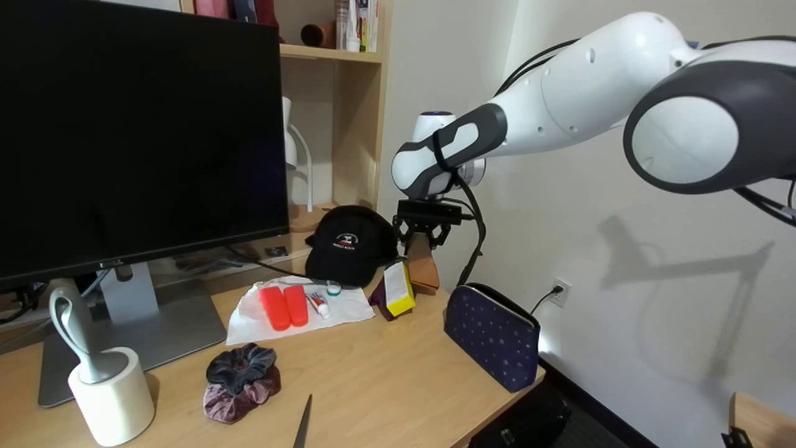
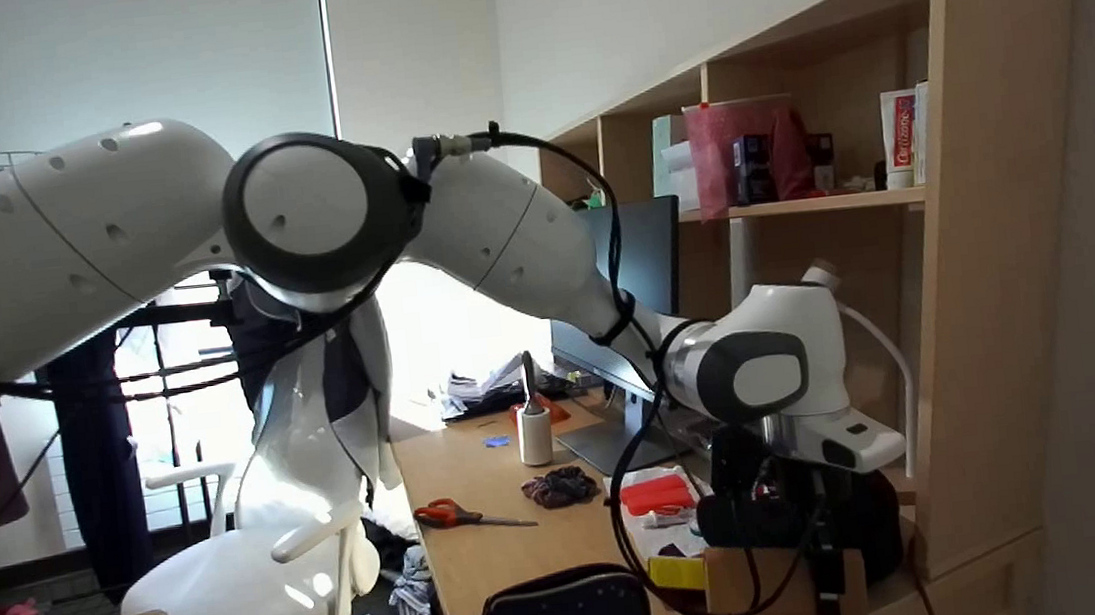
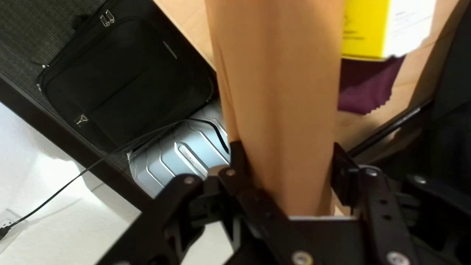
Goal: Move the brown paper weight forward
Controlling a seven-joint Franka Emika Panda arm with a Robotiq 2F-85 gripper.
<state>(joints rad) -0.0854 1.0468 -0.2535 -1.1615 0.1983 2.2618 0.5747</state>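
The brown paper weight [image 1: 422,264], a smooth rectangular block, is pinched by the pincer [image 3: 289,158] just beside the yellow-and-white packet [image 1: 396,287]; whether the tabletop [image 1: 373,373] is touched by it cannot be told. Under the packet, a maroon cloth [image 3: 364,84] with zigzag edge is seen. The navy pouch [image 1: 488,339] is printed with stars; its contents are hidden. In the white cylinder [image 1: 112,401], a grey looped handle [image 1: 81,323] is stood.
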